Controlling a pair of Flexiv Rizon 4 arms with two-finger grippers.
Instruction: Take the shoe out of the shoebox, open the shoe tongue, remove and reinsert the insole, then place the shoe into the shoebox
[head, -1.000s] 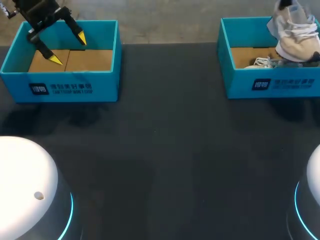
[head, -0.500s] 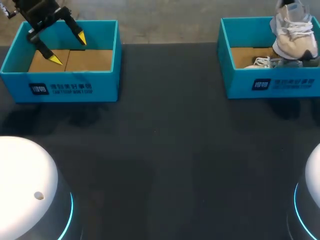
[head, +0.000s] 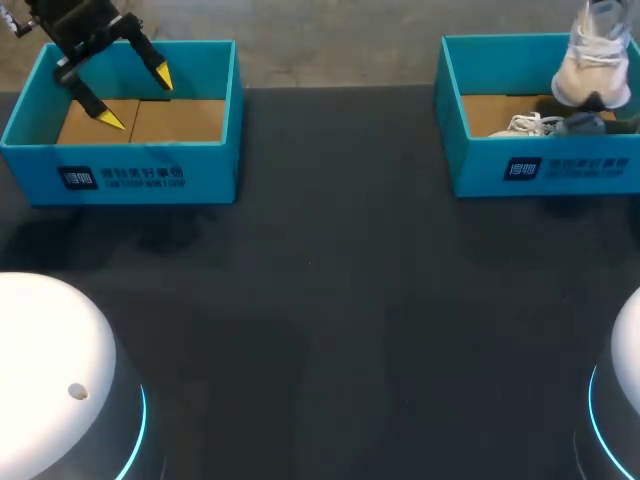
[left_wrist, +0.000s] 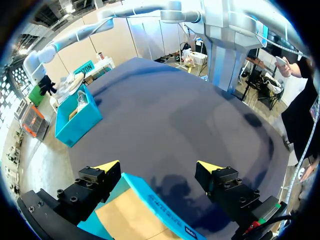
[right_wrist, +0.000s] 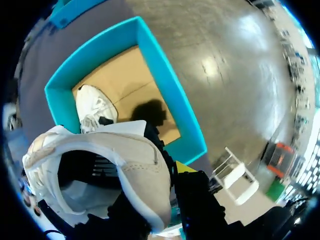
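Dark tabletop (head: 330, 300) is stretching between two teal shoeboxes, which are sitting well apart near its far edge. My left gripper (head: 138, 98) is hanging over the left shoebox (head: 120, 165) with its yellow-tipped fingers spread wide and nothing between them. In the left wrist view one corner of that box's wall is showing under the gap between the fingers.

My right gripper (right_wrist: 172, 175) is holding a beige sneaker (head: 592, 60) above the right shoebox (head: 520, 168), clear of the box's rim. In the right wrist view the fingers are closing on the sneaker from both sides at the edge of its opening. One yellow tip is peeking out beside the pale upper, while the other finger is hiding inside the shoe. The sneaker's dark opening is facing the wrist camera, and in the head view its white laces are facing the table's front.

A second sneaker (head: 545, 124) is lying on the brown cardboard floor of the right shoebox, near the front wall. Its white laces are showing (the rest of it is greyish and hard to make out). It is sitting below the held sneaker and apart from it.
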